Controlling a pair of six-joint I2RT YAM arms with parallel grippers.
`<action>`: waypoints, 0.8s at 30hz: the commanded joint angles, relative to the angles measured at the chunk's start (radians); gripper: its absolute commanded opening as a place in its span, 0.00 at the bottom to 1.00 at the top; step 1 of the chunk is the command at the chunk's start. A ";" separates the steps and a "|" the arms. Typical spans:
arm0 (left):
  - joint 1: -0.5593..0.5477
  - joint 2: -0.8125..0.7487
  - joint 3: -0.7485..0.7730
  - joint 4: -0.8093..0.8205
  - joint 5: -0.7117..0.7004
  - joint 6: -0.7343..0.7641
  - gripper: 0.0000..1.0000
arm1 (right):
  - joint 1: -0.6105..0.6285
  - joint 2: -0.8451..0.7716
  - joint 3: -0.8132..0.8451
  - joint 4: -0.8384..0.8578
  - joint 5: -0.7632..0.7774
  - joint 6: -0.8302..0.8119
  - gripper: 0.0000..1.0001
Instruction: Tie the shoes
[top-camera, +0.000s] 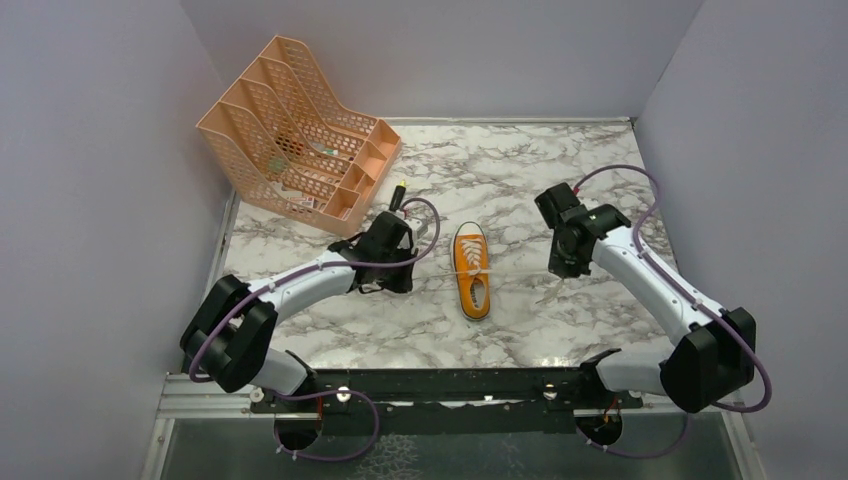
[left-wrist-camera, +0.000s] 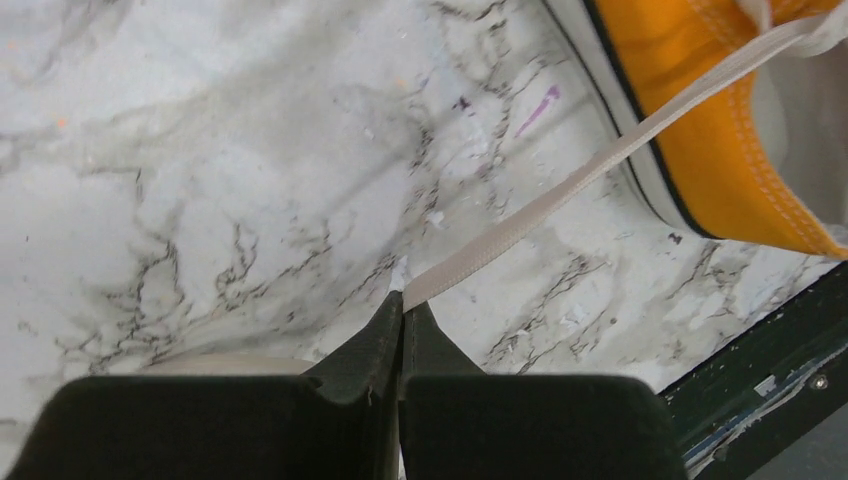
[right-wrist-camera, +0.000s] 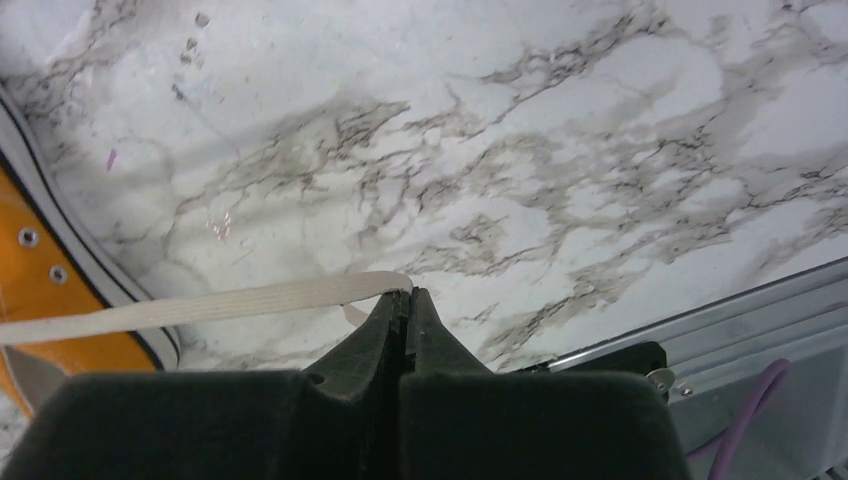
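Observation:
The orange sneaker (top-camera: 472, 271) lies in the middle of the marble table, its white toe cap toward the back. Its white laces stretch out taut to both sides. My left gripper (top-camera: 408, 268) is left of the shoe, shut on the left lace (left-wrist-camera: 560, 195), which runs from the fingertips up to the shoe (left-wrist-camera: 720, 130). My right gripper (top-camera: 553, 270) is right of the shoe, shut on the right lace (right-wrist-camera: 230, 300), which runs left to the shoe's side (right-wrist-camera: 40, 290). A loose lace end hangs below the right gripper.
A peach plastic file organiser (top-camera: 298, 135) stands at the back left. Grey walls close in the table on three sides. The black rail (top-camera: 450, 385) with the arm bases runs along the near edge. A purple cable (top-camera: 425, 215) loops behind the left wrist.

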 joint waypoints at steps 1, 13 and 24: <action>0.002 -0.019 -0.015 -0.133 -0.121 -0.091 0.00 | -0.075 0.037 0.018 0.092 0.100 -0.040 0.01; 0.012 0.081 -0.010 -0.141 -0.184 -0.139 0.00 | -0.343 0.097 -0.095 0.313 -0.010 -0.173 0.01; 0.036 0.031 -0.033 -0.101 -0.118 -0.012 0.00 | -0.388 0.161 -0.115 0.423 -0.231 -0.253 0.01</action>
